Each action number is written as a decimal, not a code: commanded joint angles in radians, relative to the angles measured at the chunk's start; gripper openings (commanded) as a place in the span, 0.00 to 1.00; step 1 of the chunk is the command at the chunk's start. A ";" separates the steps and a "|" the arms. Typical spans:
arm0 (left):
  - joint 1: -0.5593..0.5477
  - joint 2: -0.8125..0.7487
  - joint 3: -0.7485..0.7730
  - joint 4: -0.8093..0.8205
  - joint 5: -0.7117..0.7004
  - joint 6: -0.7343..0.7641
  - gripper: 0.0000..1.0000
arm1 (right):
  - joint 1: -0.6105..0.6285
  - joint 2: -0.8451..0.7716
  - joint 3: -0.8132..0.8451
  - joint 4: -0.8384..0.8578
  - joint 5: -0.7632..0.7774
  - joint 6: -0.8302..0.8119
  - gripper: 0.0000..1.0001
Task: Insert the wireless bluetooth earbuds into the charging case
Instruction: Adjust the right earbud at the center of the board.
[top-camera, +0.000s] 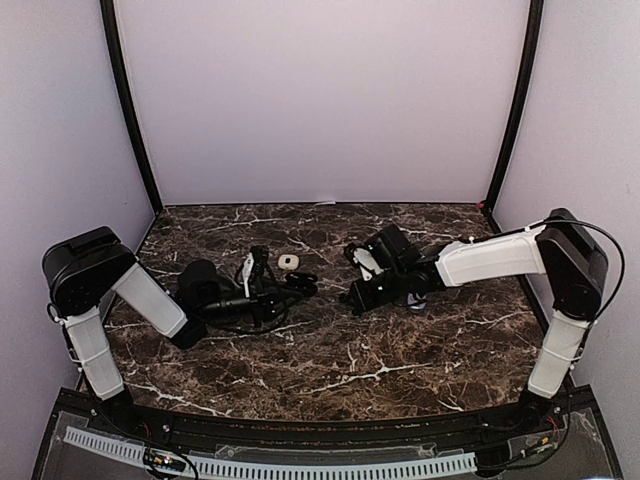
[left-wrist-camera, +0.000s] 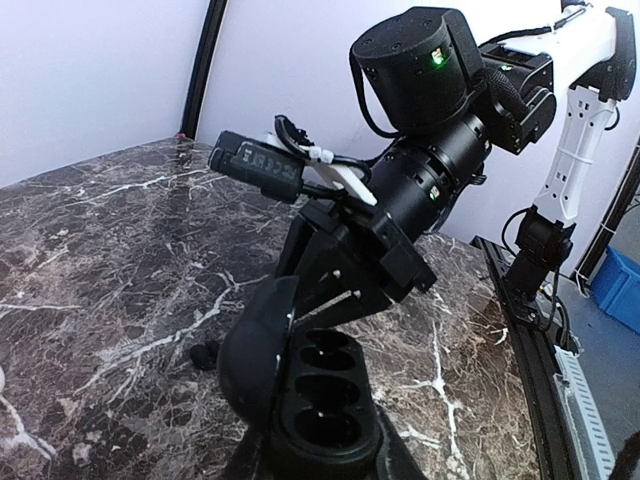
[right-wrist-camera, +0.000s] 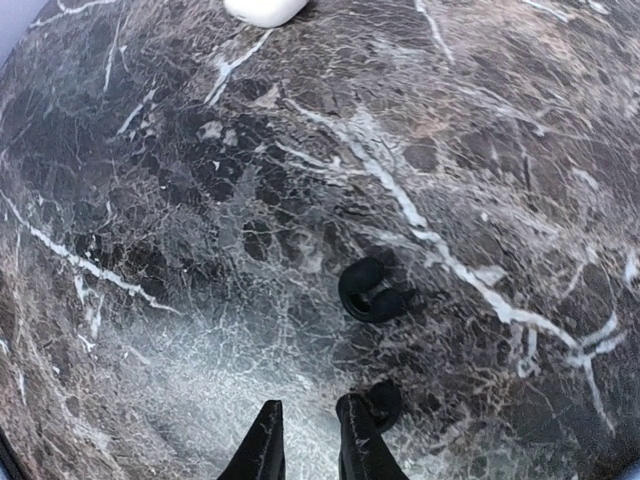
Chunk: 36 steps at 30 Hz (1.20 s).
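The right pincer (right-wrist-camera: 312, 442) stands slightly apart, empty. One dark bud (right-wrist-camera: 370, 292) lies on the desk (right-wrist-camera: 150, 200) ahead of it, and a second bud (right-wrist-camera: 386, 402) sits just outside one finger. The left pincer (top-camera: 292, 284) clamps the case (left-wrist-camera: 320, 405) (lid open).

Robot test booth, lab-like. Dark marble-patterned tabletop (top-camera: 330, 370) boxed in by plain pale panels (top-camera: 320, 90) on black posts (top-camera: 130, 110). Left arm (top-camera: 150, 300) and right arm (top-camera: 490, 258) bolted at the near edge. Slotted cable strip (top-camera: 300, 465) along the front, blue bin (left-wrist-camera: 618, 290) beyond.
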 joint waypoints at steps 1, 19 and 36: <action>0.007 -0.054 -0.014 -0.021 -0.041 0.024 0.06 | 0.017 0.056 0.099 -0.072 0.051 -0.144 0.17; 0.012 -0.072 -0.018 -0.047 -0.038 0.046 0.06 | 0.019 -0.017 -0.056 -0.047 0.027 -0.119 0.20; 0.012 -0.074 -0.013 -0.062 -0.028 0.056 0.06 | 0.021 0.037 -0.034 -0.018 0.082 -0.199 0.33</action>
